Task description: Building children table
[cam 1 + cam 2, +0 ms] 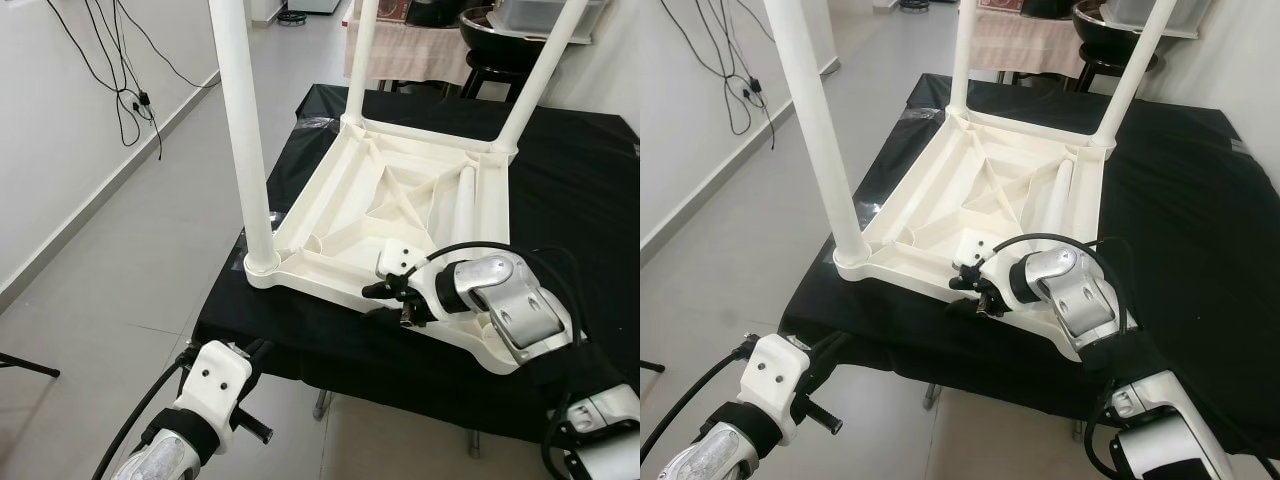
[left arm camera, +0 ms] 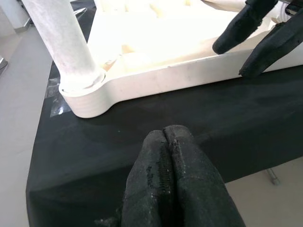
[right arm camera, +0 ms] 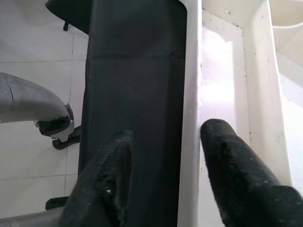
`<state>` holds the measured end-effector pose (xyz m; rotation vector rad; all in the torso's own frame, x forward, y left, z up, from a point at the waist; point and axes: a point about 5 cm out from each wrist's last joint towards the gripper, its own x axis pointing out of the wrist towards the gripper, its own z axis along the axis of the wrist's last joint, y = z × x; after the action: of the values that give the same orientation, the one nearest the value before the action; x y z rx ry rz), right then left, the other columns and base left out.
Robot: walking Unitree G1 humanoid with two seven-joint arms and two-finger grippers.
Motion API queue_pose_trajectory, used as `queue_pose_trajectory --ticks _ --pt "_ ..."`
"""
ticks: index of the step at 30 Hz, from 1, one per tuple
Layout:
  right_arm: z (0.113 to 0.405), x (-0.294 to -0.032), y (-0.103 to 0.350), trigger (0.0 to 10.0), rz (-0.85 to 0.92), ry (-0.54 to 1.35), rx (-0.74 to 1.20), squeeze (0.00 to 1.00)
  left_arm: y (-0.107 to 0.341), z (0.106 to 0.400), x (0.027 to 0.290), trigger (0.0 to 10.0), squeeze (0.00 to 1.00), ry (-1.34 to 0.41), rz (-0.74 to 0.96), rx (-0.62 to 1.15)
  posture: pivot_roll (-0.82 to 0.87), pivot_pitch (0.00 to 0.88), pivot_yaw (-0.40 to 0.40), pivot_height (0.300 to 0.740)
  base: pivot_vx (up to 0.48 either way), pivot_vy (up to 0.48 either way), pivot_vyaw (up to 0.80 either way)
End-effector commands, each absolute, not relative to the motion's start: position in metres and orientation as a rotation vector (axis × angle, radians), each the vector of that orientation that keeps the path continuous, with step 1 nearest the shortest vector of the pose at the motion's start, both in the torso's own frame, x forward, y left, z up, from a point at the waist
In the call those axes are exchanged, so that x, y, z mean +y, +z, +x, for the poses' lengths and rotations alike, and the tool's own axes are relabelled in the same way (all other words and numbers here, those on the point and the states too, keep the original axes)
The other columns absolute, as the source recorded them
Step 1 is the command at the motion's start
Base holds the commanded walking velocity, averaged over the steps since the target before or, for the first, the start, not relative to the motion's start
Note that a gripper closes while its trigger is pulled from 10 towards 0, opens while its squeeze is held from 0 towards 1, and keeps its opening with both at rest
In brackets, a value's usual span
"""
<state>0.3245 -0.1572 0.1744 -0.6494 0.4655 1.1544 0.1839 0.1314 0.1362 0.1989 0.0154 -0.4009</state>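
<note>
**Straddling the near rim**

Spreading its fingers, the right gripper [image 3: 161,165] brackets the near rim of the upturned children table [image 1: 400,200], gripping nothing yet. That rim runs along the black surface's [image 1: 590,170] front edge. The left gripper [image 2: 173,179], pressed closed and empty, hangs near the front-left corner.

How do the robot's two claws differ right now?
The right gripper is open, its fingers straddling the near rim of the upturned white table; the left gripper is shut on nothing. The right is up at the table; the left hangs about as high, off the black-covered bench's edge. Both have black fingers.
</note>
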Motion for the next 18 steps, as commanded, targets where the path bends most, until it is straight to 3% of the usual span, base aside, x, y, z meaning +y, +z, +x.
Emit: queue_pose_trajectory --ticks 1,2,3,4,8,18 --pt "0.323 -0.156 0.173 10.0 -0.650 1.177 0.461 1.00 0.131 0.183 0.134 10.0 0.00 -0.402 0.212 0.046 -0.01 0.096 -0.044 0.740 0.000 0.000 0.00" --pt "0.323 -0.153 0.174 10.0 -0.645 1.191 0.460 0.08 0.131 0.183 0.134 10.0 0.00 -0.403 0.212 0.047 -0.01 0.096 -0.043 0.740 0.000 0.000 0.00" --pt "0.323 -0.153 0.174 10.0 -0.645 1.191 0.460 0.08 0.131 0.183 0.134 10.0 0.00 -0.403 0.212 0.047 -0.01 0.096 -0.043 0.740 0.000 0.000 0.00" --pt "0.323 -0.147 0.175 10.0 -0.641 1.204 0.457 0.00 0.131 0.183 0.135 10.0 0.00 -0.404 0.212 0.047 -0.01 0.096 -0.042 0.740 0.000 0.000 0.00" --pt "0.330 -0.124 0.169 10.0 -0.618 1.195 0.480 0.00 0.131 0.183 0.134 10.0 0.00 -0.407 0.214 0.047 -0.01 0.096 -0.043 0.740 0.000 0.000 0.00" --pt "0.349 -0.104 0.160 10.0 -0.583 1.092 0.547 0.00 0.131 0.184 0.133 10.0 0.00 -0.408 0.218 0.046 0.00 0.092 -0.051 0.740 0.000 0.000 0.00"
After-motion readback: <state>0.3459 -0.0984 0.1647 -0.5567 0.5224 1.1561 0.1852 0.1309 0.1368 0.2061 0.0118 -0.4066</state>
